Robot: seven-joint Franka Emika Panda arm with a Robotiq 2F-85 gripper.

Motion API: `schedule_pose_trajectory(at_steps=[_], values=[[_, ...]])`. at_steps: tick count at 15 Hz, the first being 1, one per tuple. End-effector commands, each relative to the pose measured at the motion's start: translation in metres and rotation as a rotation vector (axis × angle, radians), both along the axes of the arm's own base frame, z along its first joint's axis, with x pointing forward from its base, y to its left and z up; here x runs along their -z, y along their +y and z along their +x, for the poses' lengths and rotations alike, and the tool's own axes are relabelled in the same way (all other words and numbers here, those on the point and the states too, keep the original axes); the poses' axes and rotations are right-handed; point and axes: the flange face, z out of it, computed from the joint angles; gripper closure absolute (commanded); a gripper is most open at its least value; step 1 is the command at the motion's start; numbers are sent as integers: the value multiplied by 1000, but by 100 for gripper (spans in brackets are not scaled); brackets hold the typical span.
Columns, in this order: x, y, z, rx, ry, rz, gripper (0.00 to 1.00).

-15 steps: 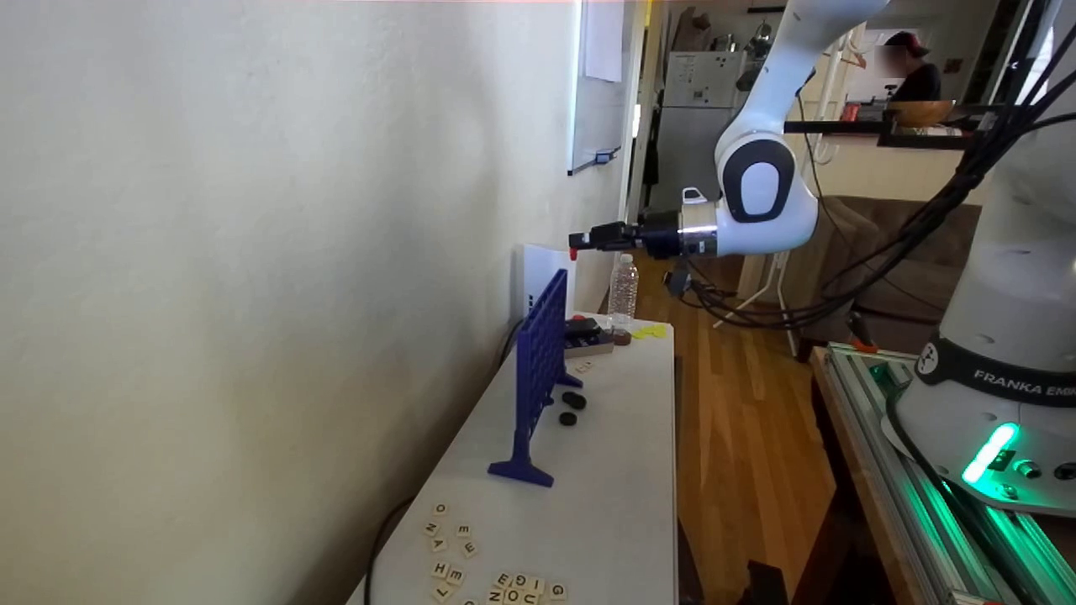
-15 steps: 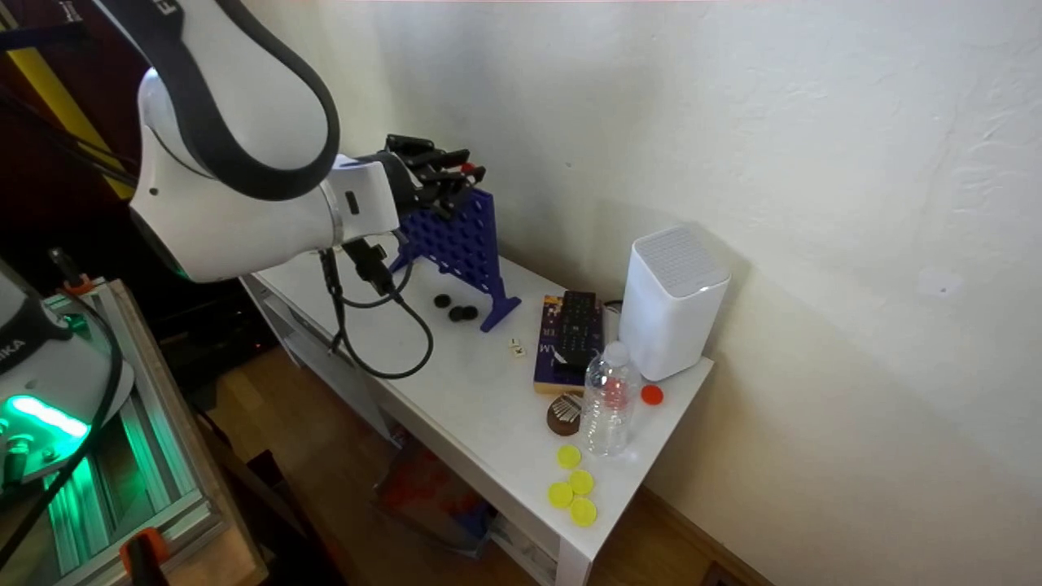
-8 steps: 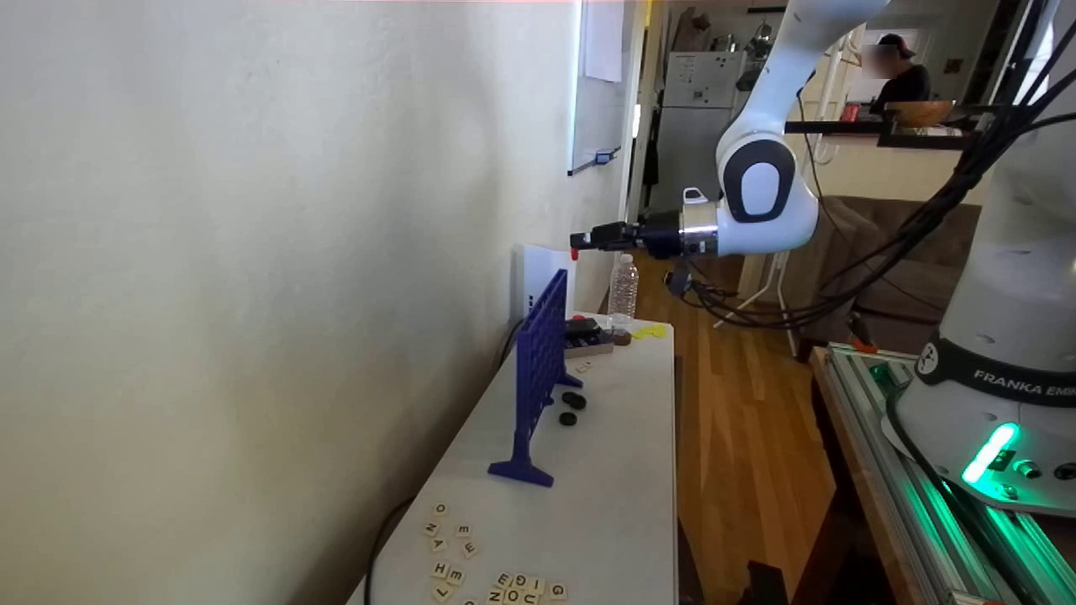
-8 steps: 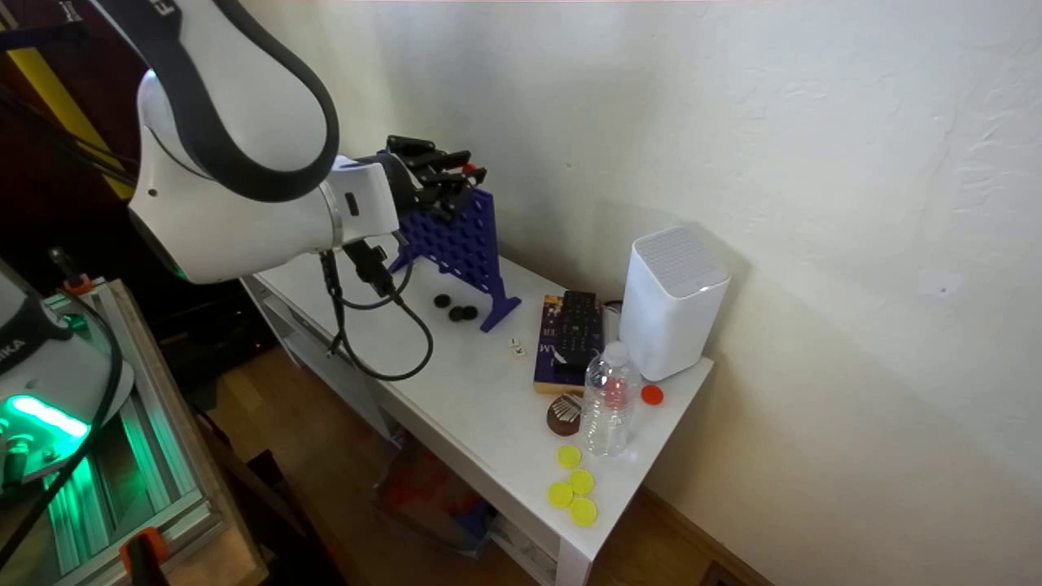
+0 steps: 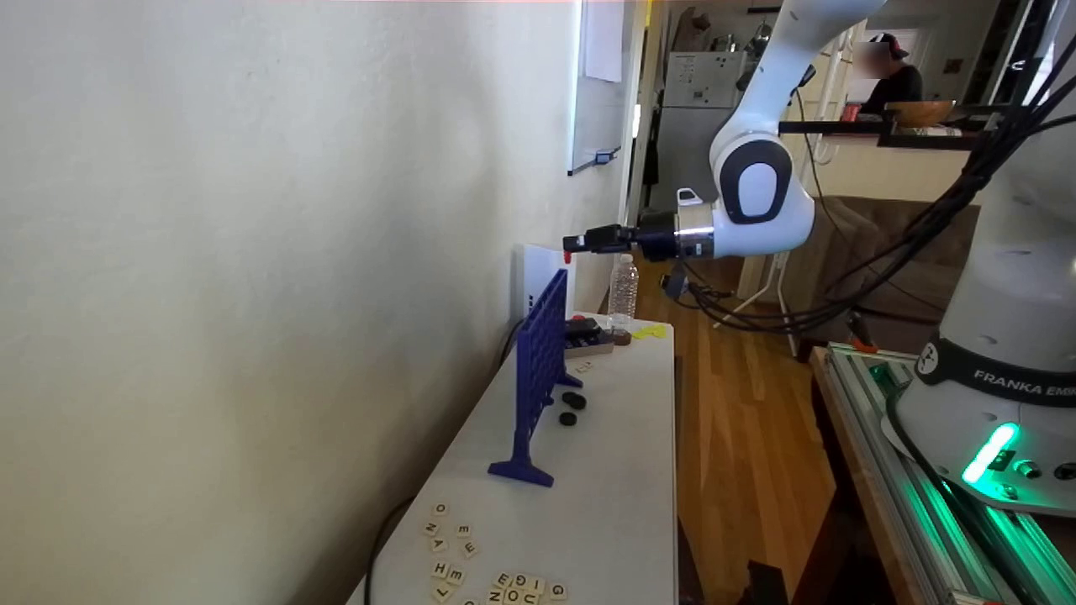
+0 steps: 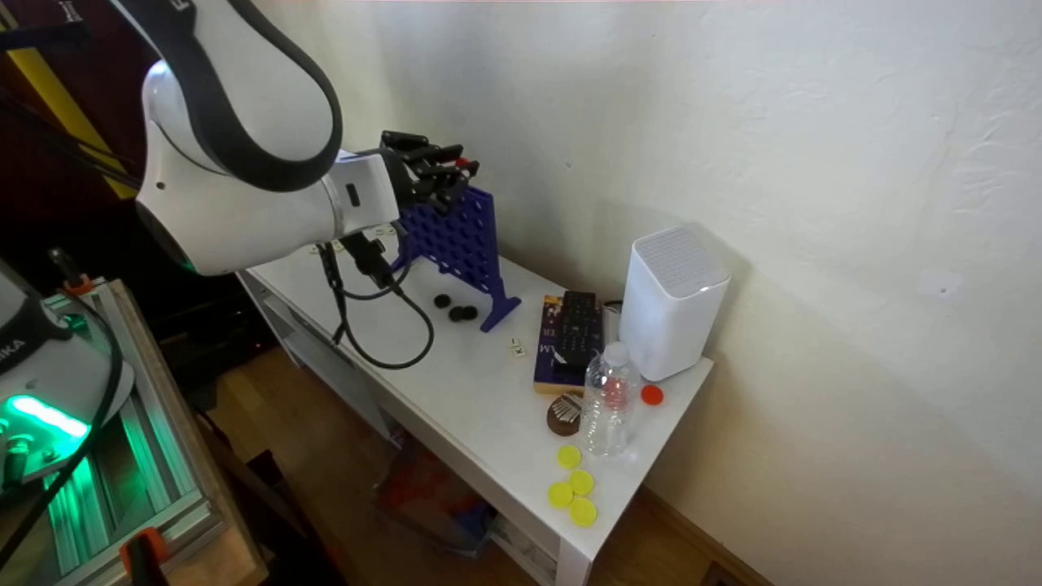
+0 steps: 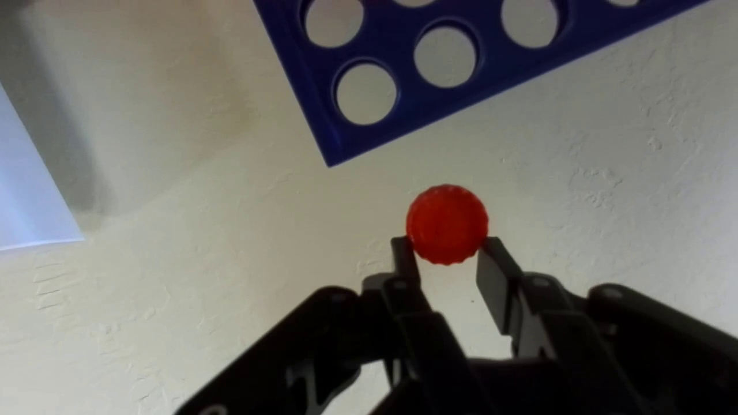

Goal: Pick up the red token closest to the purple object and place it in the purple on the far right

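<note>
Pinching red, yet to slot home

Grasping now with the Robotiq gripper [image 7: 448,248], nipping a red token [image 7: 447,223] between both fingertips, right of centre in the wrist view! Hanging near the far end of the top edge of the blue-purple token-drop grid [image 5: 542,349], not touching, mid-frame in an exterior view. Picked up: done. Not yet slotted. Left to do, judging from here: align over the far-right slot, lower, release.

Counting outward: just one grid. Near its foot, three black tokens [image 6: 456,313]. Then rightward across the white table [image 6: 464,374]: two letter tiles [image 6: 518,352], one book [image 6: 548,358] under one remote control [image 6: 579,325], one white vented tower [image 6: 676,301], one clear bottle [image 6: 604,417], one round brown piece [image 6: 564,414]. Lower right, four yellow tokens [image 6: 581,482]. Just beside the tower, one loose red token [image 6: 652,395]. More red showing through the bottle; can't tell whether another token. More letter tiles at an exterior view's bottom edge, cut off, so no full count.
</note>
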Motion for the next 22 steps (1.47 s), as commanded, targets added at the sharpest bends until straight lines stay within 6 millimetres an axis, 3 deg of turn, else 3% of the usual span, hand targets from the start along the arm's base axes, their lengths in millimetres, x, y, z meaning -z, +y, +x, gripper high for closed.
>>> schedule_pose_trajectory(at_steps=[1, 22], values=[[1, 2, 3, -5, -7, -18, 92], [1, -10, 26, -6, 102, -82, 92]])
